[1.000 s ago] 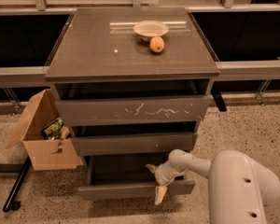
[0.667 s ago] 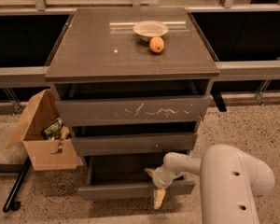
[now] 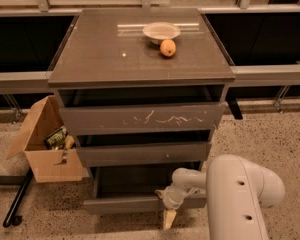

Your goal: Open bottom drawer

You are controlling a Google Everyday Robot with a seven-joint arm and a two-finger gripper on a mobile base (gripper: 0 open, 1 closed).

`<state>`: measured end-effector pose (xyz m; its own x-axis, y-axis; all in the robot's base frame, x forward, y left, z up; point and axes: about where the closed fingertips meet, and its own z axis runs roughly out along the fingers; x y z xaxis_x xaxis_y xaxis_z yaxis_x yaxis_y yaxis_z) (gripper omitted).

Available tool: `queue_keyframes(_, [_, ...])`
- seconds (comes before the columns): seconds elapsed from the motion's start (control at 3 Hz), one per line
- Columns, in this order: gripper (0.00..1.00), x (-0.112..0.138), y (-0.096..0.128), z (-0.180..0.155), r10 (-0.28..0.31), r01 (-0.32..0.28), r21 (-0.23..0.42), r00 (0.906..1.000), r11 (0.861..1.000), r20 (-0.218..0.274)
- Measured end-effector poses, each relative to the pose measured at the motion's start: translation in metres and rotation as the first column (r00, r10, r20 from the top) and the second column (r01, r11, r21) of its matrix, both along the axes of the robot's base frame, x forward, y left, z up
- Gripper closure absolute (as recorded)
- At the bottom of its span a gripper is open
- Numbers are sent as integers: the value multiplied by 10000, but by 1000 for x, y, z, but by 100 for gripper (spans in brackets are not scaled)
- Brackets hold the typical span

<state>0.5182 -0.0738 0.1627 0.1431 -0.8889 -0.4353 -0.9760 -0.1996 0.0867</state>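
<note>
My gripper (image 3: 168,210) is low and near, right against the front panel of the bottom drawer (image 3: 125,203), the plain dark grey-brown, handleless one at the foot of the cabinet (image 3: 140,64), just right of that panel's middle. The gripper is still wide open and closing on the panel's top edge. My bulky white arm (image 3: 240,199) reaches in from the near right and covers the drawer's right end. The bottom drawer stands partly out, with its shallow dark interior showing behind the front panel. Above it is the medium grey-brown drawer front (image 3: 142,154), and above that the widest grey-brown drawer front with white scratches (image 3: 142,118); both also sit a little out from the cabinet body. On the glossy grey-brown top, toward the far side, a shallow white bowl (image 3: 161,31) rests with a round orange fruit (image 3: 167,48) just near and right of it. Left of the cabinet, an open brown cardboard box (image 3: 45,154) holding some packets sits on the speckled floor (image 3: 270,134), and a black bar (image 3: 17,204) lies near its left corner.
</note>
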Motion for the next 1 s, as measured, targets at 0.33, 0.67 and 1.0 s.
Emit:
queue_keyframes(0.33, [39, -2, 0, 2, 52, -52, 11, 9999, 10000, -100])
queue_keyframes(0.67, [62, -6, -1, 8, 165, -165, 112, 9999, 9998, 15])
queue_keyframes(1.0, [85, -15, -5, 15, 157, -160, 189, 9997, 9997, 188])
